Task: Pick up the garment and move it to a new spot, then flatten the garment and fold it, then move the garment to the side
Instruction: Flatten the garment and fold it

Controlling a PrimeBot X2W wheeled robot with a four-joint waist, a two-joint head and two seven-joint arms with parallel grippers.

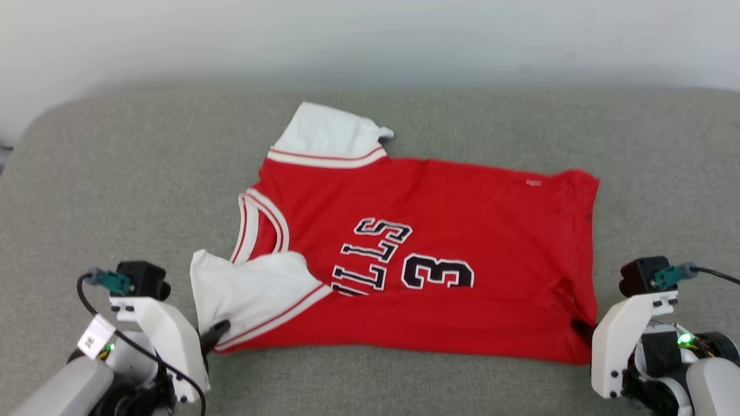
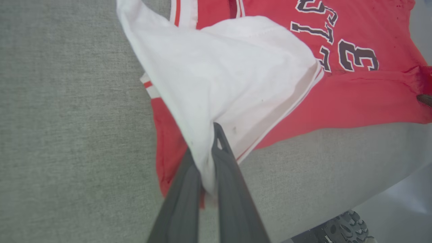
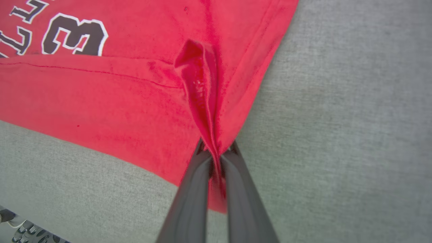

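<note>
1. Between the fingers of the left pincer (image 2: pixel 206 162), a fold of the white sleeve (image 2: pixel 229 74) is being pinched, with the jaws pressed together on the cloth. The right pincer (image 3: pixel 216 153) is nipping a raised ridge of the red hem corner (image 3: pixel 199 74) the same way.
2. Ahead of both pincers, the garment (image 1: pixel 462 202) is lying spread on the grey cushion (image 1: pixel 115 173). Its collar is pointing toward the left pincer's side and its hem toward the right pincer's side.
3. The left pincer is gripping sleeve fabric only, so on a lift the sleeve may be rising alone while the body is sagging or twisting beneath it.
4. The right pincer is holding a narrow pleat close to the edge, which is looking like a thin bite. A sharp pull could be working it loose.
5. If the two pincers are travelling unevenly, the fold line will be skewing.
6. The cloth is looking thin, soft and limp, and it is creasing readily. The lettering (image 1: pixel 404 254) is appearing stiffer than the cloth around it. The cushion is showing a coarse woven nap that is probably dragging a little on the cloth.
</note>
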